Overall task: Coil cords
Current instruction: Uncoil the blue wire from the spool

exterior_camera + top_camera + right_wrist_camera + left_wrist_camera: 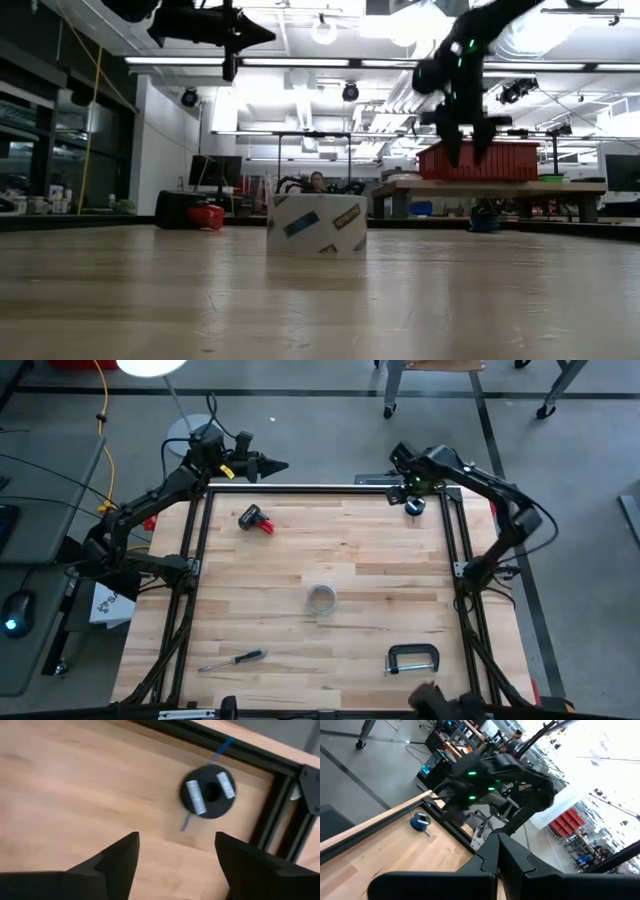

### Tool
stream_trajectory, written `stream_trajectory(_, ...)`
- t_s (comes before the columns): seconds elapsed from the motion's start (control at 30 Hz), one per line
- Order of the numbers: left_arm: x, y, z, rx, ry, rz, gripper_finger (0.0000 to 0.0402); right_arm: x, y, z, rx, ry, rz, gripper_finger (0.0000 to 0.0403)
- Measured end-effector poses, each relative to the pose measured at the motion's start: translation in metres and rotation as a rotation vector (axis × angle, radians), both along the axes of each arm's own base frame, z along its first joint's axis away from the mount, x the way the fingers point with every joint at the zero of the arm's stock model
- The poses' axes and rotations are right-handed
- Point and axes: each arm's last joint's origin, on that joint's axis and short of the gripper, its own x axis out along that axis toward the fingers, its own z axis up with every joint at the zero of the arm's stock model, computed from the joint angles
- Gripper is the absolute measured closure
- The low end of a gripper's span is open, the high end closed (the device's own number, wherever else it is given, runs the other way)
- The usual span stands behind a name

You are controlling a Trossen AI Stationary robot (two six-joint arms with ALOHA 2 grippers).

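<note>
A black round spool (209,792) lies flat on the table near its far right corner. A short blue cord end (224,745) runs from it toward the black frame rail, and another blue end (185,823) sticks out on its other side. In the high view the spool (415,507) sits just below my right gripper (412,488). That gripper (177,857) hangs above the table, pointing down, open, with nothing between its fingers. My left gripper (283,464) is shut and empty, held level and high over the table's far edge, left of centre.
A red and black tool (256,520) lies at the far left. A tape roll (321,598) stands mid-table. A screwdriver (232,659) and a C-clamp (412,658) lie near the front. A black frame rail (330,488) runs along the far edge.
</note>
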Motion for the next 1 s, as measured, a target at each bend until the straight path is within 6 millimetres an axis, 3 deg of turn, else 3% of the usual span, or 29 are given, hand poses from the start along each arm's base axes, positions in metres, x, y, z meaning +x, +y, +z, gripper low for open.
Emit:
stream_trajectory(0.17, 0.000, -0.002, 0.001, -0.007, -0.007, -0.002, 0.0401, -0.009, -0.025, -0.031, 0.104, 0.015, -0.064, 0.0139)
stream_trajectory(0.53, 0.000, -0.002, 0.001, -0.020, -0.003, 0.007, 0.0401, -0.022, -0.058, -0.073, 0.213, -0.024, -0.076, 0.0139)
stream_trajectory(1.0, 0.000, -0.001, 0.000, -0.022, 0.000, 0.014, 0.0401, -0.022, -0.065, -0.087, 0.183, 0.011, -0.025, 0.0139)
